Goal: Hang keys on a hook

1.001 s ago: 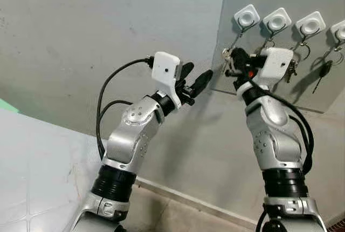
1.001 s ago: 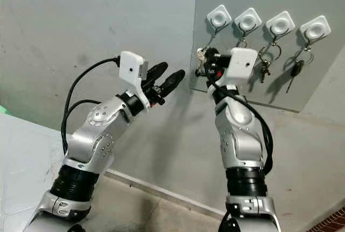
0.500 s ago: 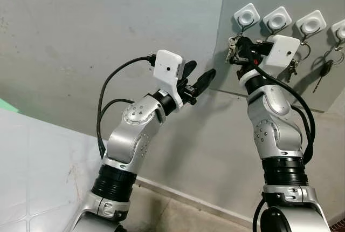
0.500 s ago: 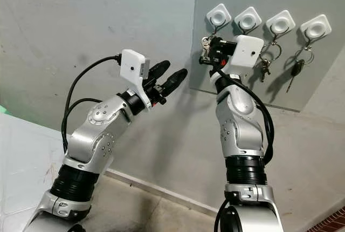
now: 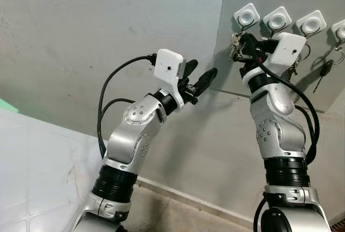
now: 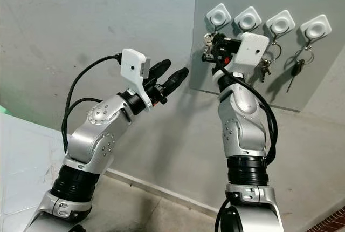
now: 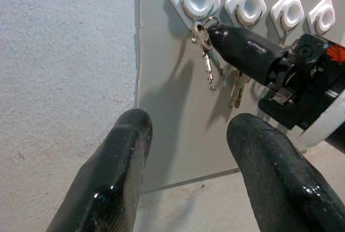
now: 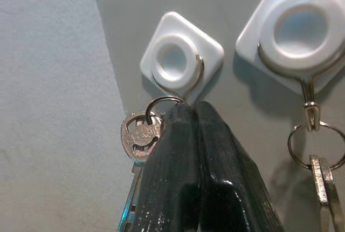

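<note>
The right gripper was raised to the grey wall panel, its two black fingers pressed together on the ring of a bunch of keys. The ring was held just below the wire loop of the leftmost hook, a white square pad set diamond-wise on the panel; whether the ring was already caught on the wire could not be told. The keys themselves were seen hanging to the left of the fingertips, close to the panel's left edge.

Further white hooks were ranged to the right along the top of the panel. From the second hook another ring with keys was hung, and a black-headed key was seen dangling under the far-right hook.

The left gripper was held in the air to the left of the panel, in front of the bare plaster wall, well apart from the keys. Its two fingers were spread wide with nothing between them, and were pointed towards the hooks and the right gripper.

A strip of pale table top was visible at the lower left.
</note>
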You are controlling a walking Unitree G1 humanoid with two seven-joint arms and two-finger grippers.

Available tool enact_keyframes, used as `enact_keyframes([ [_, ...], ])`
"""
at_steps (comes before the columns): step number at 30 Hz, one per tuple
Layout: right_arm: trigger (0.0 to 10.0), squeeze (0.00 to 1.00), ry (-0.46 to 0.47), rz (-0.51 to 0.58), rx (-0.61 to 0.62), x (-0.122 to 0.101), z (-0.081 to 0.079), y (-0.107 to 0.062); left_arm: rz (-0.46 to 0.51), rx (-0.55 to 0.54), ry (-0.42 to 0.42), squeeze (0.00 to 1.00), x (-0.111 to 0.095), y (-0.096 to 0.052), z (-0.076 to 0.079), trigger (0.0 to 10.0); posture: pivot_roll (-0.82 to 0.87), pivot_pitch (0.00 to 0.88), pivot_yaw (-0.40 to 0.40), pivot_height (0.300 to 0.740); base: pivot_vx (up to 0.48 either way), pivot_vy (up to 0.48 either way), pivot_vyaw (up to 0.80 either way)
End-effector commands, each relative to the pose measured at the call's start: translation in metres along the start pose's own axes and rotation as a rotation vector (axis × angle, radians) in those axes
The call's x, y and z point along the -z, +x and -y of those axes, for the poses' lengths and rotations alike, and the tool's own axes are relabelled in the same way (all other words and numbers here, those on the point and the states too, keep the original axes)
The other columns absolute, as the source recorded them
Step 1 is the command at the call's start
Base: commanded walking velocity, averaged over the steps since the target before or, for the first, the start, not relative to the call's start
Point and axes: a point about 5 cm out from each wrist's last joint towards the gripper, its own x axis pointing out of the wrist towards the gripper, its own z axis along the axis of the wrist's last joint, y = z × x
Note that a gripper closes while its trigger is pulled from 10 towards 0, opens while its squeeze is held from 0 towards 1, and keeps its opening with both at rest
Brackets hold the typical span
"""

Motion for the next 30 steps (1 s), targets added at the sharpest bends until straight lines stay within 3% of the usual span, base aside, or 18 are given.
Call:
enact_keyframes([
  [1,10.0,0.00,-0.012,0.017,-0.025,-0.005,-0.003,-0.001,0.008,0.011,0.005,0.00,-0.003,0.000,0.002,10.0,-0.06,0.008,0.039,0.740,0.000,0.000,0.00],
  [15,10.0,0.00,0.043,-0.076,0.025,-0.013,0.000,0.003,0.006,-0.004,0.005,0.00,-0.003,-0.002,-0.001,10.0,-0.06,0.025,0.026,0.740,0.000,0.000,0.00],
  [30,10.0,0.00,0.058,-0.053,-0.010,-0.038,-0.007,0.006,0.006,-0.014,0.002,0.00,-0.003,-0.002,-0.002,10.0,-0.07,0.028,0.025,0.740,0.000,0.000,0.00],
])
